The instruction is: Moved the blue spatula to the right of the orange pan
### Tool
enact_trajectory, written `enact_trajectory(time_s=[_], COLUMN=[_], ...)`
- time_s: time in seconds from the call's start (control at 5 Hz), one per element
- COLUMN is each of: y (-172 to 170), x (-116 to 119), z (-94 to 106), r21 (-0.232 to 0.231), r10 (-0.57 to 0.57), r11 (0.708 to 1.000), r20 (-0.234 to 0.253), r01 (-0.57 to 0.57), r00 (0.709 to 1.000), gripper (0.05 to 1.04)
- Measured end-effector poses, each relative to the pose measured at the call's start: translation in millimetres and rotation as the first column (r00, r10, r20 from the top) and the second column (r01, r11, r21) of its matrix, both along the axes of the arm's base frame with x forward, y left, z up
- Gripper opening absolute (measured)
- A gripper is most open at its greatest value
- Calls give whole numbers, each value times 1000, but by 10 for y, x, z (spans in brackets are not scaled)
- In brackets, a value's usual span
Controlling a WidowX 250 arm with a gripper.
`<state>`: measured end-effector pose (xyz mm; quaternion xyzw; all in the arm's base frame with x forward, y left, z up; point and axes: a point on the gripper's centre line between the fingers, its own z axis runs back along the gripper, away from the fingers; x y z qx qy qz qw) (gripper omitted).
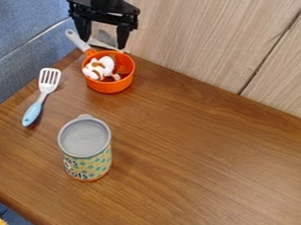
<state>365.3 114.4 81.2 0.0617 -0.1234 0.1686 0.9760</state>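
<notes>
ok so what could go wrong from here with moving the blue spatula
The gripper hangs by the handle of the orange pan, jaws apart, so a low sideways move might knock the pan and spill the white pieces in it.
The spatula lies flat on the table, so the jaws may slip off it.
Carried low to the pan's right, it could clip the pan or the lidded can.

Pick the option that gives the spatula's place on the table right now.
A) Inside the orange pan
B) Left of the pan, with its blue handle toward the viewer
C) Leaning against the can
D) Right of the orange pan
B: the spatula lies on the wood left of the pan, slotted head toward the wall and blue handle toward the viewer.
</notes>
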Motion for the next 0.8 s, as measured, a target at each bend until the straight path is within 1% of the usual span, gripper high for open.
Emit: enact_trajectory(time_s=[0.2,0.4,0.6,0.8], y=[-8,64,119,151], x=[-31,-266,-440,-644], z=[-129,-329,-233,-208], r21=[-14,-49,-82,-80], r10=[6,62,79,71], r11=[1000,997,993,994], r20=[-33,-85,-46,-39], r01=[-7,-67,-83,-74], r00=[999,994,996,997], gripper=[1001,1001,1001,1001])
